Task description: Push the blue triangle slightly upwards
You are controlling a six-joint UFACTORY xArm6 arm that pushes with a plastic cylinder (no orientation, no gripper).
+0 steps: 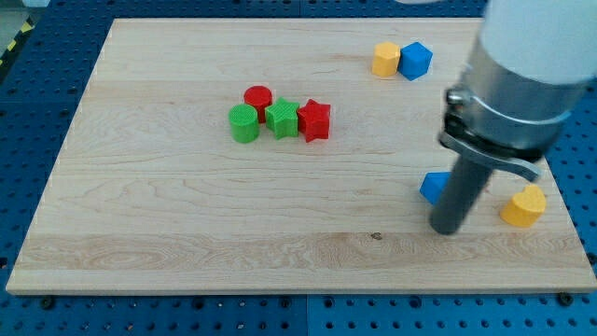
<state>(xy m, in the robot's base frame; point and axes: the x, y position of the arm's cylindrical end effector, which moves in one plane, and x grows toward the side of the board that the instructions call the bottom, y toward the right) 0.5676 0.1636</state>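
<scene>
The blue triangle (432,187) lies on the wooden board (187,215) at the view's lower right, partly hidden behind my rod. My tip (447,228) rests on the board just below and right of the blue triangle, touching or nearly touching it. The arm's grey body fills the view's upper right.
A yellow heart-shaped block (522,206) lies right of my tip. A yellow block (385,59) and a blue cube (415,60) sit side by side at the top. A red cylinder (257,96), green cylinder (243,122), green star (283,119) and red star (314,119) cluster left of centre.
</scene>
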